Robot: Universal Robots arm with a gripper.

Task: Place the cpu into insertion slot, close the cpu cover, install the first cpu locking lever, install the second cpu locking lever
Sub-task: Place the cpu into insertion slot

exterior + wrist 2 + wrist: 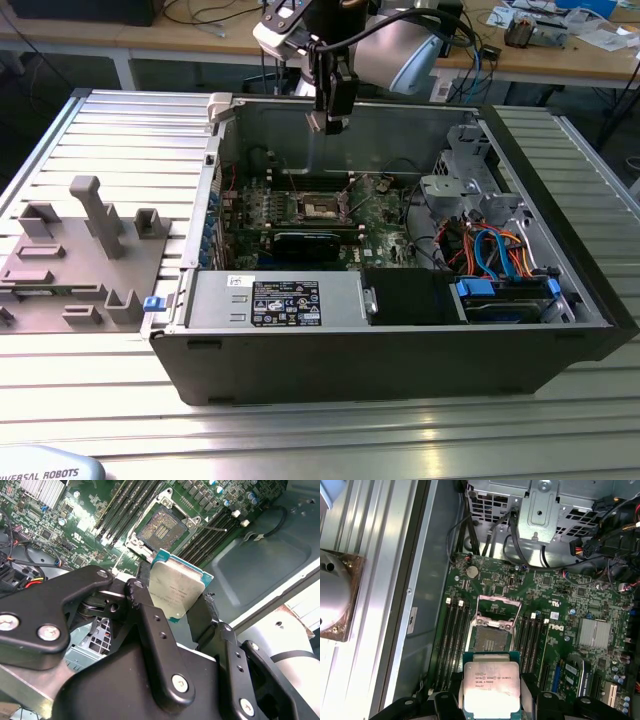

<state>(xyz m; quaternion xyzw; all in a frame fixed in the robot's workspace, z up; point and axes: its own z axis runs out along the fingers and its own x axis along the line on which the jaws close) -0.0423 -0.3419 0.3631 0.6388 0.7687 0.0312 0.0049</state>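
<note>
An open dark computer case [380, 360] lies on the ribbed metal counter [320, 430]. In the exterior view, a grey moulded fixture [85, 260] sits at the case's nine o'clock; inside, the labelled power supply [285, 302] lies at six o'clock, blue cables [495, 250] at three.

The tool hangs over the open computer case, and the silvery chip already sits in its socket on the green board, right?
Not quite. The cpu is not seated: the tool grips it above the green board, and the insertion slot lies empty, as the first wrist view shows. The rest is right.
</note>
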